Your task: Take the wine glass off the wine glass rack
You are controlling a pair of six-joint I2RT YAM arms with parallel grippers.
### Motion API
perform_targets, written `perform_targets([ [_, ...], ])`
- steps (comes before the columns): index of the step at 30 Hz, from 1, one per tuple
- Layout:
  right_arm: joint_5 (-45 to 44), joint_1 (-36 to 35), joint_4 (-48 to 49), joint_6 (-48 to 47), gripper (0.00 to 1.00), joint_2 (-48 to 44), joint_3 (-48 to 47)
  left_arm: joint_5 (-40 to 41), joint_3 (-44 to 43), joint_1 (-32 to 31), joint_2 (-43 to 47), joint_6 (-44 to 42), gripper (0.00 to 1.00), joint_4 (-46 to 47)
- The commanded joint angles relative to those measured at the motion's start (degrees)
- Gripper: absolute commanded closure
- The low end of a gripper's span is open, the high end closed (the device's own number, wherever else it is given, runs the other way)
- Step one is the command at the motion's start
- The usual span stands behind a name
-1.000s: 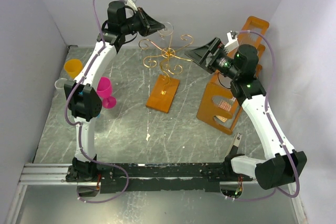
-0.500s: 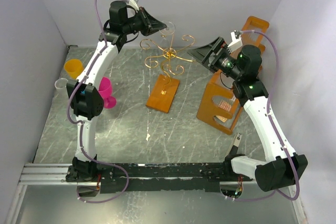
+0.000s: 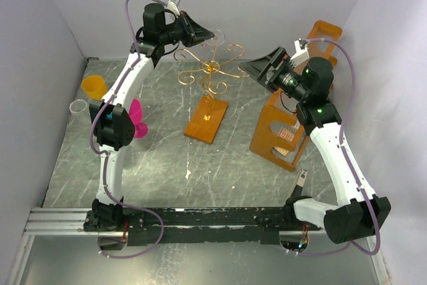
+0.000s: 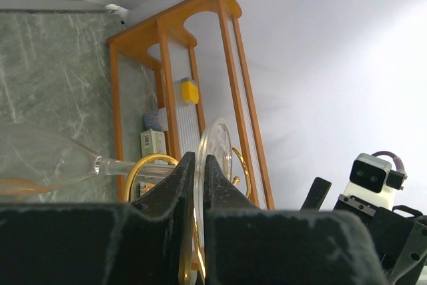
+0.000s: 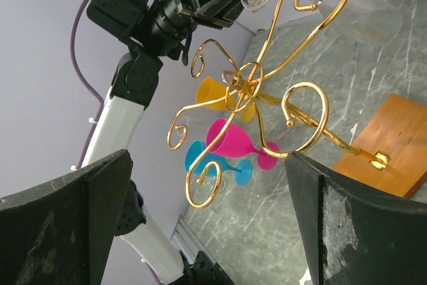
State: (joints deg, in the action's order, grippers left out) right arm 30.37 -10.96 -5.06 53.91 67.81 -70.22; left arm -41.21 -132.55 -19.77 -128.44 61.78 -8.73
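Observation:
The clear wine glass [image 3: 217, 35] hangs upside down at the top of the gold wire rack [image 3: 212, 68], which stands on an orange base [image 3: 207, 119]. My left gripper [image 3: 207, 34] is shut on the glass's round foot [image 4: 217, 153]. In the left wrist view the stem [image 4: 123, 165] passes a gold curl [image 4: 148, 162] and the bowl [image 4: 37, 161] lies to the left. My right gripper [image 3: 249, 69] is wide open and empty, just right of the rack. In its view the rack [image 5: 248, 78] fills the middle, with the glass bowl [image 5: 365, 15] at the upper right.
A big orange frame with clear panels [image 3: 288, 121] stands at the right, behind my right arm. A pink glass [image 3: 135, 117], a yellow cup [image 3: 93, 86] and a small clear cup [image 3: 78, 106] stand at the left. A blue glass [image 5: 208, 162] shows in the right wrist view.
My left gripper has moved a little to the right with the glass foot in it. My right gripper rose slightly at first, then held still, open.

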Motion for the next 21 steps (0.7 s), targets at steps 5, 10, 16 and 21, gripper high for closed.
perform_targets([
  [5,0.5,0.5,0.4,-1.0,0.00,-0.4,-1.0,-2.1,4.3,-1.0,8.5,-1.7,0.93,4.2],
  [10,0.4,0.6,1.4,-0.3,0.00,-0.6,-0.7,-2.4,8.6,0.0,11.7,-2.2,0.93,2.1],
  [16,0.4,0.6,1.7,0.3,0.00,-0.5,-0.8,-4.4,10.7,1.7,13.6,-2.2,0.93,1.5],
  [21,0.6,0.6,2.1,0.7,0.00,-0.5,-1.2,-5.6,11.0,4.9,14.8,-3.4,0.93,-0.7],
])
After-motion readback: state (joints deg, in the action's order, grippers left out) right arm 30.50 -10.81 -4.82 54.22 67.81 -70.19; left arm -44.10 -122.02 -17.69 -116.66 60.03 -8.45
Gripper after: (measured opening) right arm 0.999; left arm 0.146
